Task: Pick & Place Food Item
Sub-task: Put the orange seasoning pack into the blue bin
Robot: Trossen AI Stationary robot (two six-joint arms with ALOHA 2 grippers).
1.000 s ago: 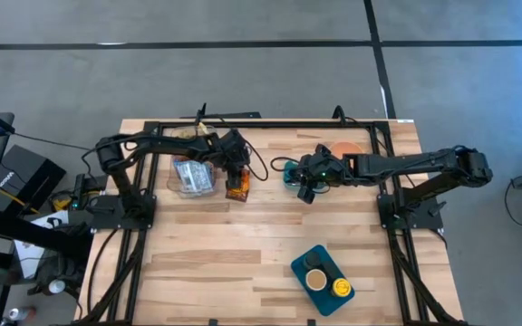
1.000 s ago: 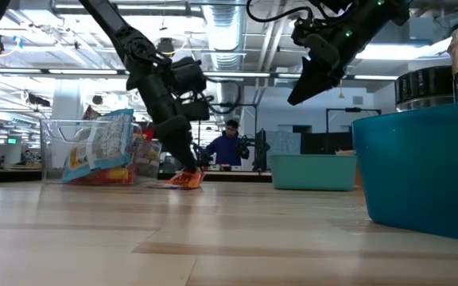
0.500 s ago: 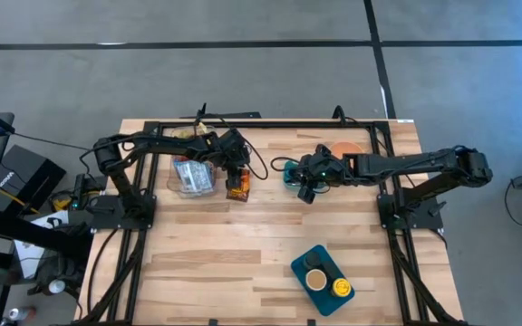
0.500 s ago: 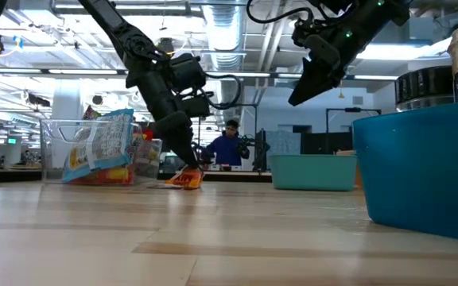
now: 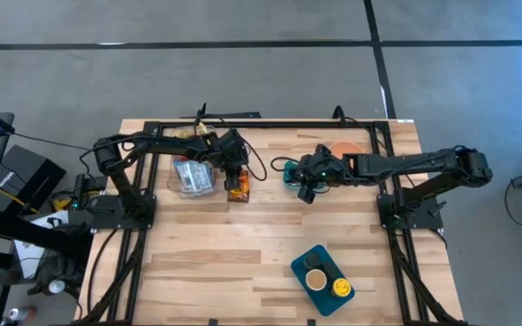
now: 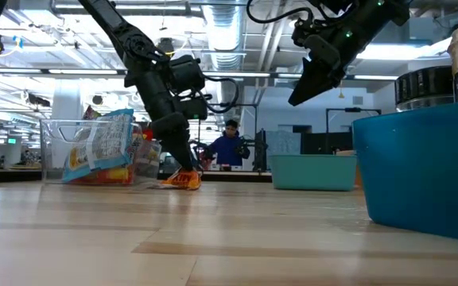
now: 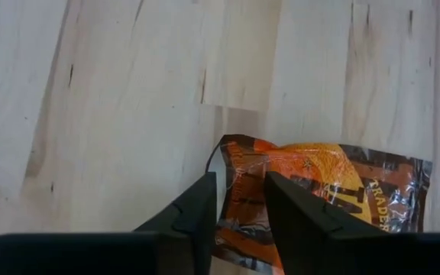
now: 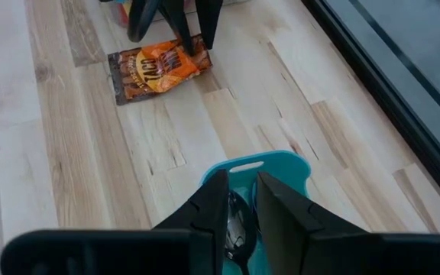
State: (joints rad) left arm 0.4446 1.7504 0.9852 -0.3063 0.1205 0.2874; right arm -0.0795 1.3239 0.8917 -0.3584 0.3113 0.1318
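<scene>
Pale wooden worktop [image 5: 243,244], framed by black rails, under a bright industrial hall; landmark taken as the clear bin [image 5: 191,176] of packets near the left arm's side. Just beside that bin, lying flat on the planks: orange snack packet [image 7: 312,195], the food item to be moved. Left pincer [image 7: 239,202] lowered straight onto the packet's edge, fingers [image 7: 197,210] narrowed around the crinkled foil, not yet pinching it; probably angled down steeply so as to nip the thin edge off the flat wood. Right pincer [image 8: 239,202] held high, well away from the bin on its far side, pressed nearly together with nothing between; poised over a small teal container [image 8: 270,172], seemingly waiting. Farther from the bin, toward the front: blue tray [image 5: 323,279] carrying round tins.
</scene>
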